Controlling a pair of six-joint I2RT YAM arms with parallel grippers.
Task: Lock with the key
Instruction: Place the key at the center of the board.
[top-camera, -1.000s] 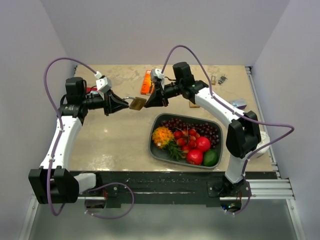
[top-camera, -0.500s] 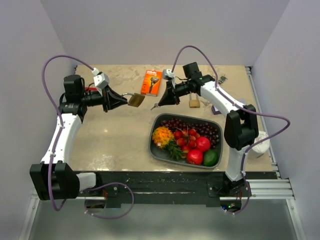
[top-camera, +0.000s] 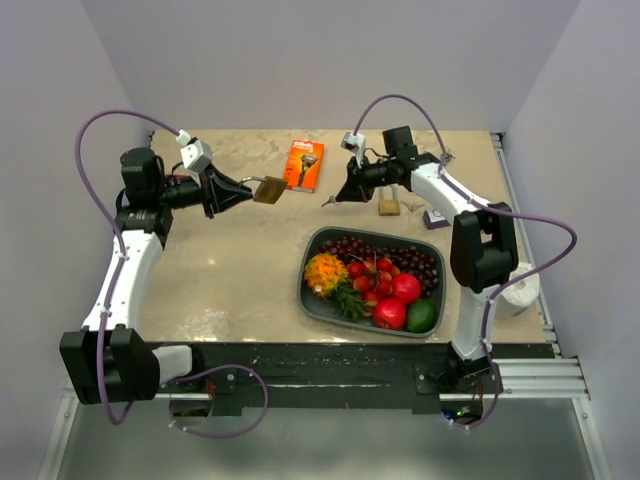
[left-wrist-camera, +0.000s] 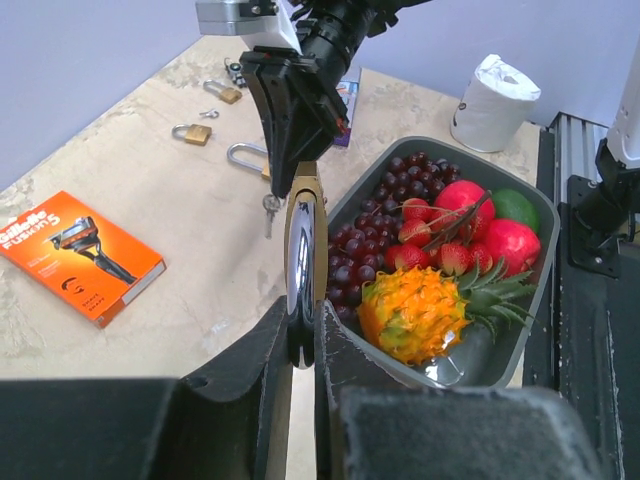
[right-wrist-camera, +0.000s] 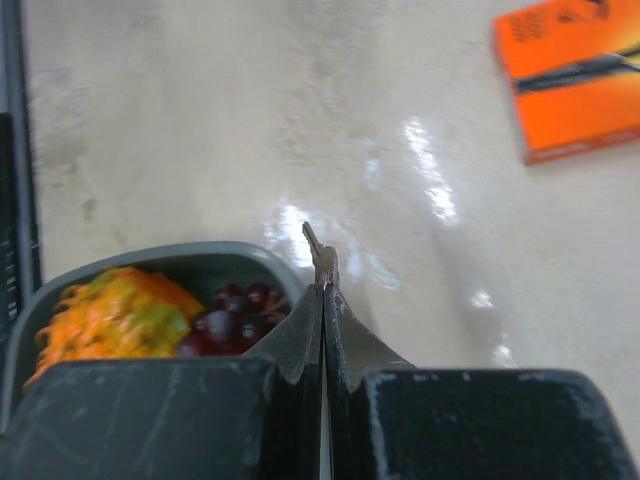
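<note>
My left gripper (top-camera: 243, 190) is shut on the silver shackle of a brass padlock (top-camera: 268, 189), held in the air over the table's back left. In the left wrist view the padlock (left-wrist-camera: 304, 240) stands edge-on between my fingers (left-wrist-camera: 262, 350). My right gripper (top-camera: 344, 193) is shut on a small key (top-camera: 328, 201), whose tip points left towards the padlock with a clear gap between them. In the right wrist view the key (right-wrist-camera: 322, 256) sticks out past the closed fingertips of the right gripper (right-wrist-camera: 324, 292), above the tray's corner.
A grey tray (top-camera: 304, 290) of fruit sits front and centre. An orange razor box (top-camera: 304, 165) lies at the back. Another brass padlock (top-camera: 388, 207) rests under my right arm, with small locks (top-camera: 436, 158) behind it. A white roll (top-camera: 520, 285) stands at the right edge.
Key and padlock met over the table's middle a second ago. The arms have drawn apart: the left with the padlock has barely moved, the right with the key went rightwards and back.
</note>
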